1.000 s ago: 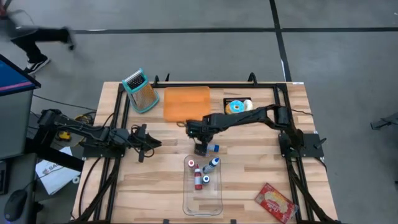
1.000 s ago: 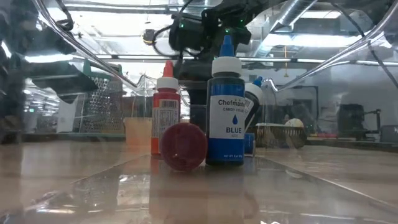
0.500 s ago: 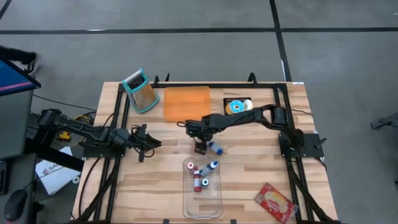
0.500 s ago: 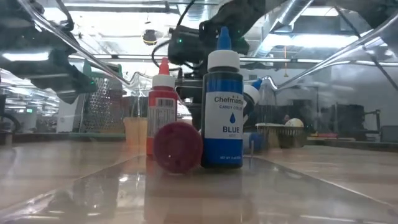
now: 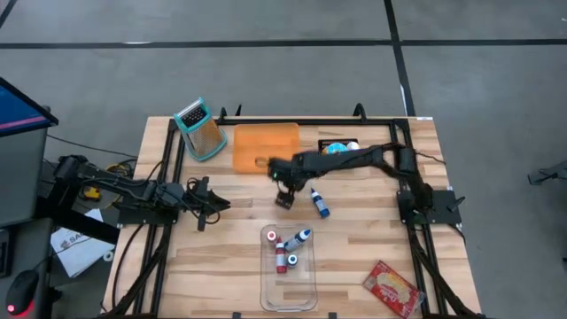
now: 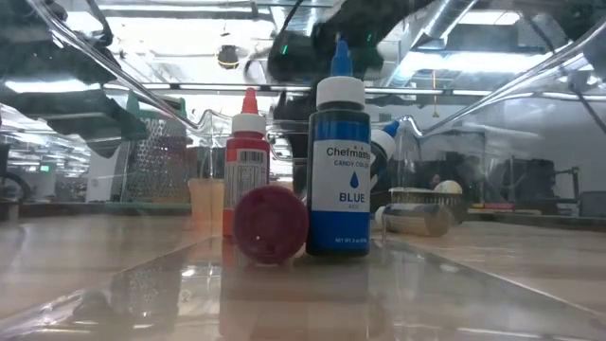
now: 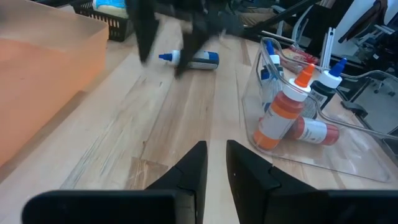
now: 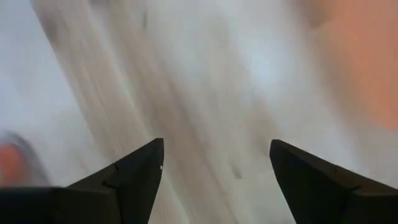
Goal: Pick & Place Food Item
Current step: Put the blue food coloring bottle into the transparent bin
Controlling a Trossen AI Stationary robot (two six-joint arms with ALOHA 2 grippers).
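1. Robotics lab or test floor inside a large industrial-type hall, not a home.
2. Wooden table [image 5: 221, 266] with a black metal frame [image 5: 292, 120] bolted around it, two dark arms mounted at its sides.
3. Bare grey concrete floor [image 5: 266, 80] marked with dark tape lines.
4. Low view: high open ceiling with strip lights [image 6: 180, 11] and exposed ducting.
5. Computer monitor [image 5: 18, 106] at the left edge, cables [image 5: 97, 168] and papers [image 5: 75, 248] on the floor beside the rig.
6. Left wrist view: office chairs [image 7: 367, 25] and more equipment beyond the table.
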